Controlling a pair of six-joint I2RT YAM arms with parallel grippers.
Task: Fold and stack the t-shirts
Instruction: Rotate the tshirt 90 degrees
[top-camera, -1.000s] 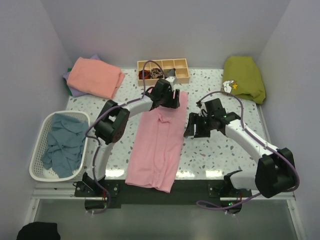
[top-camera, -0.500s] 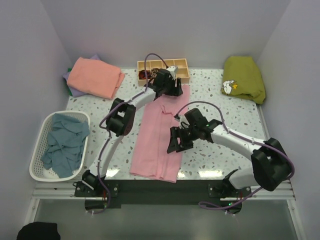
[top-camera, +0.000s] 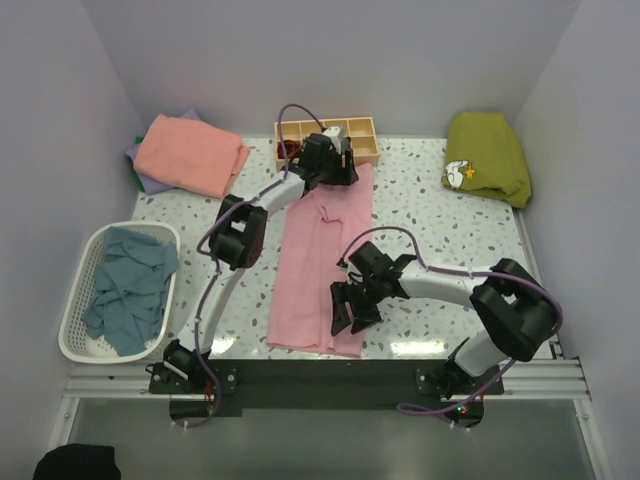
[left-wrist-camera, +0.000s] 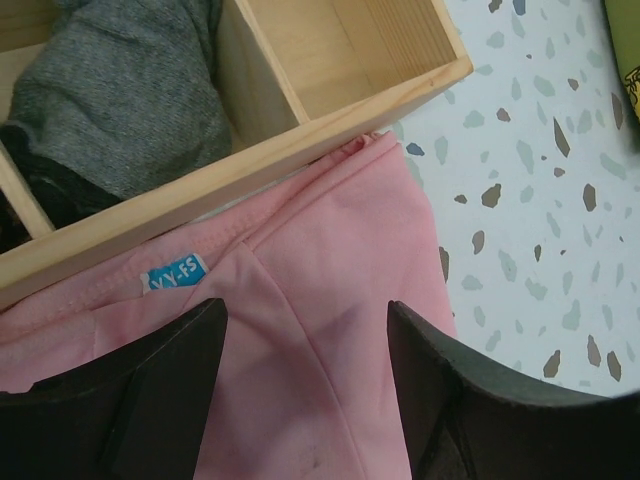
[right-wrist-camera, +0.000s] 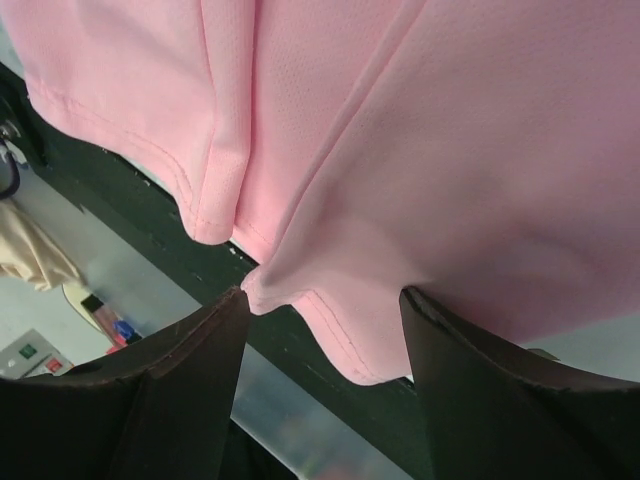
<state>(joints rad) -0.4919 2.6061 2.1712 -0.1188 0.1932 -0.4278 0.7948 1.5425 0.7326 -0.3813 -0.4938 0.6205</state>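
L gripper (left-wrist-camera: 305, 318): fingers spread, nothing pinched, over the collar end of the pink shirt (top-camera: 325, 250), which touches the tray (left-wrist-camera: 260, 165). R gripper (right-wrist-camera: 322, 296): likewise spread, just above the hem. Shirt lies lengthwise mid-table (top-camera: 430, 215), hem at the near edge. Prob. light, floppy, thin knit, so pinch hem corners thru all layers.

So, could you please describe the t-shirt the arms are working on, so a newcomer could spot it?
On the speckled white table, look down the middle. A long light pink cotton t-shirt lies flat from the compartmented wooden tray to the near edge. Unlike the folded salmon t-shirt far left, it is stretched out in one strip.
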